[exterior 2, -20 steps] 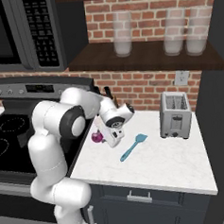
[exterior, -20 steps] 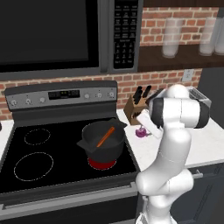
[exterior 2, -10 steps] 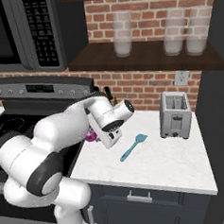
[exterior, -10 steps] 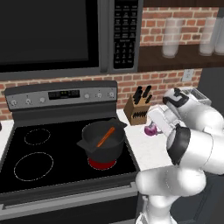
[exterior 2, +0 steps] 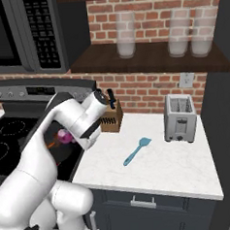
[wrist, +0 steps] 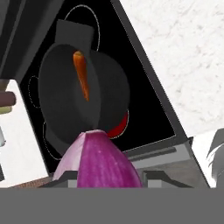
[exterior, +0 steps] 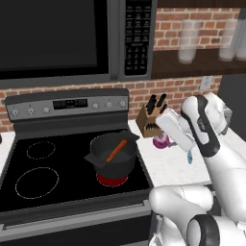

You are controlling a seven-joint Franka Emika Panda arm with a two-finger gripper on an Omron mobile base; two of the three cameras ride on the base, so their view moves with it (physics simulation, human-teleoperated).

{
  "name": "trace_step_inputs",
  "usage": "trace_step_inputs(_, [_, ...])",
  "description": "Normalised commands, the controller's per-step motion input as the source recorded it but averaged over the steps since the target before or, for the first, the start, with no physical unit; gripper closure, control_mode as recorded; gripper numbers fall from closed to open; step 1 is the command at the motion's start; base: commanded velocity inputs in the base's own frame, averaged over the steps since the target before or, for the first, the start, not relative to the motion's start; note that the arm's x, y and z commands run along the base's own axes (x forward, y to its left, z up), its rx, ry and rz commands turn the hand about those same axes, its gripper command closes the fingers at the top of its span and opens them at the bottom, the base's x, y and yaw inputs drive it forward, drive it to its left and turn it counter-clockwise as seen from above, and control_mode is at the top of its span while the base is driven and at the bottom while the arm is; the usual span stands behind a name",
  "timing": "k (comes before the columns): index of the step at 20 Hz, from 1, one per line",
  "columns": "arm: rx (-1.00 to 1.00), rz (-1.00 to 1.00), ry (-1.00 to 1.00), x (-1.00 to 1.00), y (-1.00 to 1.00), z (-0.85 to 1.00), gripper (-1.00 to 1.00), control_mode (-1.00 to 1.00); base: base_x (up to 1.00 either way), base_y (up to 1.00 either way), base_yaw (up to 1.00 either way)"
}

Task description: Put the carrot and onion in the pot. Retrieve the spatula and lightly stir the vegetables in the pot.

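Observation:
My gripper is shut on the magenta-purple onion, holding it in the air just right of the stove. The dark pot stands on the glowing front right burner with the orange carrot lying slanted inside it. In the hand view the onion sits between the fingertips, and the pot with the carrot lies ahead of it. The right base view has the gripper and onion near the stove's edge. The light-blue spatula lies flat on the white counter.
A wooden knife block stands at the back of the counter, close behind the hand. A toaster sits at the counter's far right. The black stove top has free burners to the left of the pot.
The arm has swung round, and the held onion has moved from above the counter leftward to the stove's edge. Pot, carrot and spatula have stayed put.

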Motion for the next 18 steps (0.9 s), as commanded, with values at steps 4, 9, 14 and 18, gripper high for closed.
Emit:
trace_step_inputs(4, [-0.19,0.08,0.01,0.0,0.99,0.04,1.0,-1.0,0.0,0.0,0.0])
trace_step_inputs(9, [-0.22,0.05,-0.01,0.13,0.66,-0.07,1.0,-1.0,0.0,0.0,0.0])
trace_step_inputs(14, [-0.19,0.0,-0.03,0.18,0.2,-0.01,1.0,-1.0,0.0,0.0,0.0])
trace_step_inputs(18, [-0.18,0.04,-0.01,0.35,0.38,-0.23,1.0,-1.0,0.0,0.0,0.0])
